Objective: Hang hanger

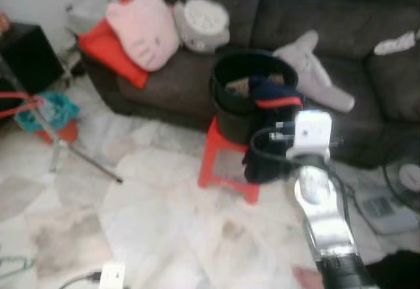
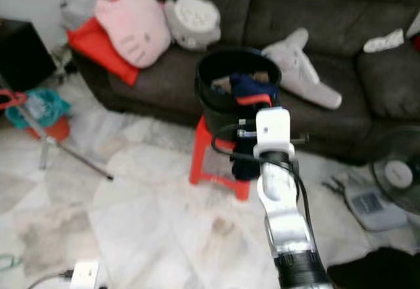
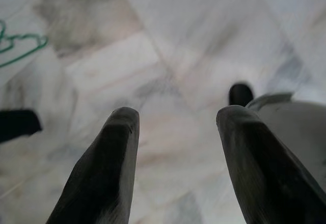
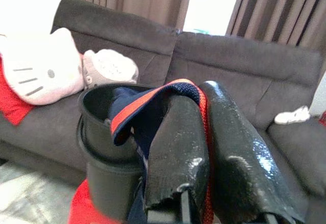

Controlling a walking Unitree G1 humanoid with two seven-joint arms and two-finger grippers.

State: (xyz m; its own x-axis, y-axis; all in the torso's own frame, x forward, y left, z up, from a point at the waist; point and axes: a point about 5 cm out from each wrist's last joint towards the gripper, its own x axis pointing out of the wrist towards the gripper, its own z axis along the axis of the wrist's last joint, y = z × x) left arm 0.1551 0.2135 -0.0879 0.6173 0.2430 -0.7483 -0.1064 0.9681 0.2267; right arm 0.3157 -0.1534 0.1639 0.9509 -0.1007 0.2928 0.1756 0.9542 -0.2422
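1. Green hanger on the floor; navy garment with orange-red trim point(image 4: 153, 102) hangs from the black bucket point(image 1: 246, 79) on the red stool point(image 1: 216, 154).
2. Right claw point(image 4: 204, 147) clamped on that garment, at the bucket rim.
3. Left claw point(image 3: 175, 147) spread apart, gripping nothing (over marble floor point(image 3: 168, 46)).
4. Dark sofa point(image 2: 328, 26) behind, pink cat cushion point(image 1: 144, 26) on it.

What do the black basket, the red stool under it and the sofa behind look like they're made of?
Black basket: likely plastic, smooth with a faint sheen. Red stool: probably moulded plastic, uniform bright colour. Sofa: dark grey upholstery, seemingly matte woven fabric. The right gripper pinches a navy and red garment, apparently knit.
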